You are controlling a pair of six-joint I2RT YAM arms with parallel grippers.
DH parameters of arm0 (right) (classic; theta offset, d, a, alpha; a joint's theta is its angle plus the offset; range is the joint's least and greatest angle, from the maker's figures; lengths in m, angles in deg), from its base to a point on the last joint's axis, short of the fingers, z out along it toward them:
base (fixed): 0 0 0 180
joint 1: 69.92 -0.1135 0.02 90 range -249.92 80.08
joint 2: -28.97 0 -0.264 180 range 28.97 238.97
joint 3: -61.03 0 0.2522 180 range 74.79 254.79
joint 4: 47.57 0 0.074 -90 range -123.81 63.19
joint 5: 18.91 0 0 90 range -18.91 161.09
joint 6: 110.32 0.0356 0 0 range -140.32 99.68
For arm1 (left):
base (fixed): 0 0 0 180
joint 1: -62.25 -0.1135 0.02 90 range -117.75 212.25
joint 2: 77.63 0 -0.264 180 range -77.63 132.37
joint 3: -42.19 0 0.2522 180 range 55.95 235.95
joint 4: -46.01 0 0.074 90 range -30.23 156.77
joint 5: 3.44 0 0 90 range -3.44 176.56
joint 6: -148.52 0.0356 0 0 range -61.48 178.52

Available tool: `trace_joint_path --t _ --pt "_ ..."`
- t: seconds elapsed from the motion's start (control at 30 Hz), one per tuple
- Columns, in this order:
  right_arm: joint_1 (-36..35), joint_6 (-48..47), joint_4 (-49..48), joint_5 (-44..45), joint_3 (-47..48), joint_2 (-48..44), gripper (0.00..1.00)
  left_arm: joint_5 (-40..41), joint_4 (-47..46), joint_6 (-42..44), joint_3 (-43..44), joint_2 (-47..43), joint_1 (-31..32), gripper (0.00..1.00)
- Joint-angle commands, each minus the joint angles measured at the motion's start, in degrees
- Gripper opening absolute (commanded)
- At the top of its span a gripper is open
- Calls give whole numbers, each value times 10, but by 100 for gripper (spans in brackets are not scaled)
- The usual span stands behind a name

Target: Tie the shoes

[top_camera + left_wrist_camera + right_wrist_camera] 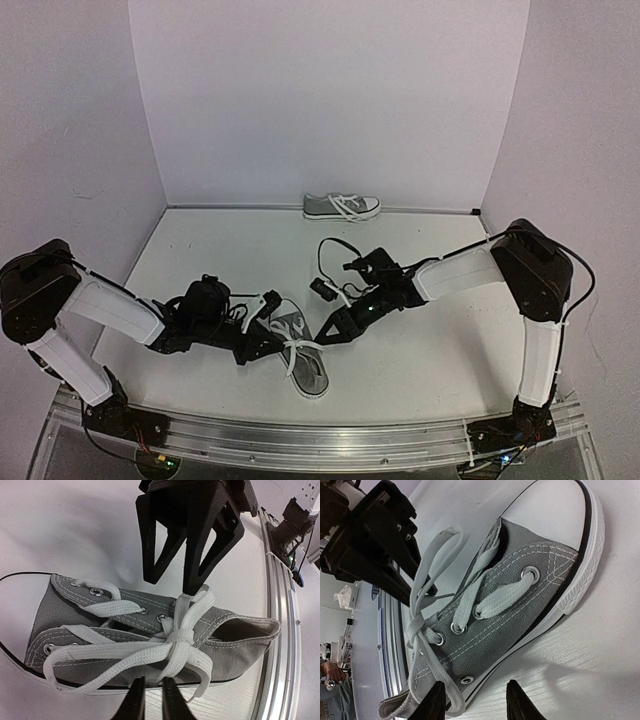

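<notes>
One of the shoes (pixel 305 365), grey canvas with a white sole, stands on its sole near the front edge between both grippers. Its white laces meet in a knot (pixel 182 637) with loops spreading out. My left gripper (pixel 153 680) sits at the shoe's left side, its fingers a narrow gap apart with a lace strand from the knot at their tips. My right gripper (pixel 171 585) stands open on the other side; one fingertip touches an upper loop. In the right wrist view the right gripper (pixel 474 692) straddles the sole edge, a lace strand (pixel 451 700) beside one finger. The other shoe (pixel 342 207) stands at the back wall.
An aluminium rail (pixel 320 440) runs along the near table edge, close behind the shoe's heel (pixel 270 627). White walls (pixel 330 90) close off the back and sides. A black cable (pixel 330 245) loops over the table by the right arm.
</notes>
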Motion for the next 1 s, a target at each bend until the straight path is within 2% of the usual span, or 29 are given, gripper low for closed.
trace_joint_path --t 0.0,0.07,0.43,0.97 --pt "-4 -9 -1 -13 21 -3 38 5 -23 -5 8 -15 1 4" --pt "-6 -9 1 -14 24 -2 38 17 -18 -8 3 -25 1 0" --pt "-21 -17 31 -10 46 9 41 30 -18 -18 -6 -33 1 0" --pt "-26 -27 46 2 49 23 33 75 -6 -40 -28 -82 0 0"
